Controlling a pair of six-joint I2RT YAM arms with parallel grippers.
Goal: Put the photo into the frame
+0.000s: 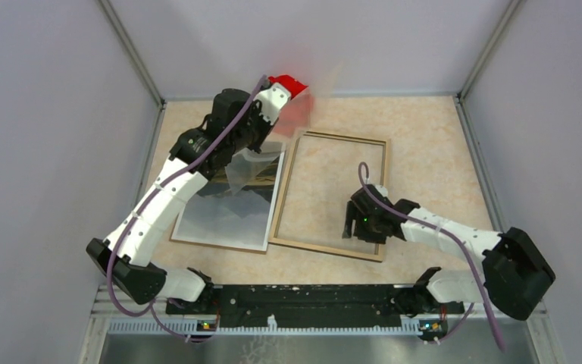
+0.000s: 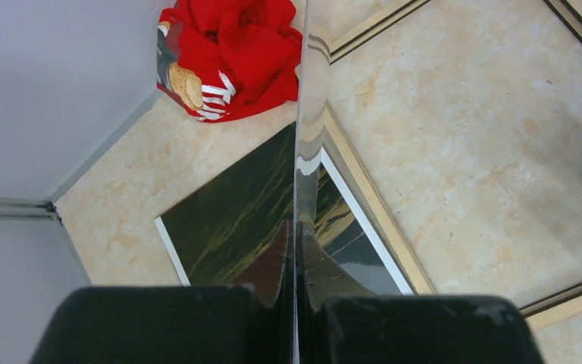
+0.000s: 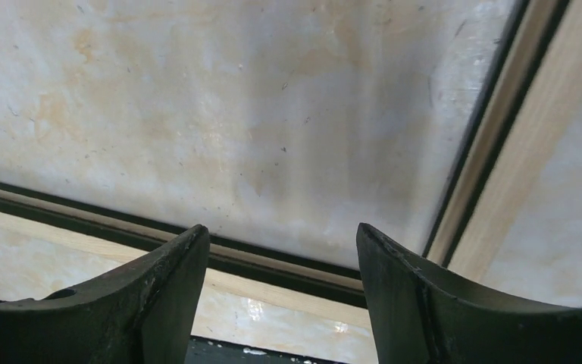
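The photo (image 1: 227, 212), a dark misty landscape with a white edge, lies flat on the table left of the frame (image 1: 383, 197). The frame lies wood-coloured side up, its opening showing bare table. My left gripper (image 1: 261, 148) is shut on a thin clear sheet (image 1: 251, 173), held tilted above the photo's far right corner. The left wrist view shows that clear sheet (image 2: 311, 91) edge-on between the shut fingers (image 2: 276, 258), with the photo (image 2: 227, 227) and a frame rail (image 2: 364, 189) beneath. My right gripper (image 1: 351, 227) hangs open over the frame's near right corner (image 3: 273, 284), nothing between its fingers (image 3: 174, 265).
A red cloth bundle (image 1: 292, 87) lies at the back of the table near the wall, also seen in the left wrist view (image 2: 242, 53). Grey walls enclose the table on three sides. A black rail (image 1: 311, 299) carries the arm bases at the near edge.
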